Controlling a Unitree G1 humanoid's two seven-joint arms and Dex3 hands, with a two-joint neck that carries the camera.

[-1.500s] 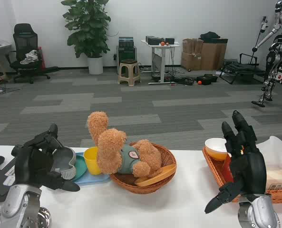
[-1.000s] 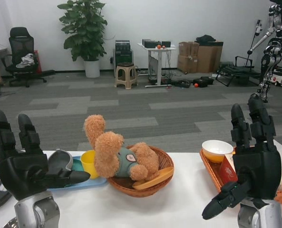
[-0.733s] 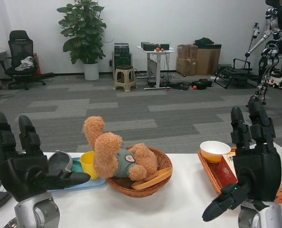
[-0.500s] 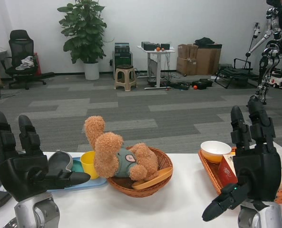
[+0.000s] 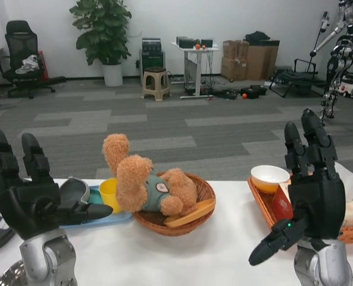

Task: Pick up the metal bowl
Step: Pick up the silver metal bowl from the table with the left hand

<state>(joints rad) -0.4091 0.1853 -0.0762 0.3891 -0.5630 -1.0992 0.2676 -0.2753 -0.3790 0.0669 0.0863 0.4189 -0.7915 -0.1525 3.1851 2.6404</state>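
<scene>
The left hand [image 5: 30, 199] is raised at the near left of the table [image 5: 182, 250], fingers apart and holding nothing, palm turned inward with one finger reaching toward the middle. The metal bowl [image 5: 6, 278] lies below it and a little to its outer side, at the bottom left corner of the view; only a slice of its shiny rim shows beside the silver forearm, so how deep it is cannot be told. Being round, it offers no long side to line up with. The right hand [image 5: 310, 199] is also up and open with nothing in it, far across the table, so the left hand looks much the nearer and would likely have to come down and slightly outward to reach the rim. Further out from the left hand are a grey dish [image 5: 75, 192] on a blue tray [image 5: 105, 217], a yellow cup [image 5: 111, 193], and a teddy bear [image 5: 146, 185] slumped in a wicker basket [image 5: 191, 220].
</scene>
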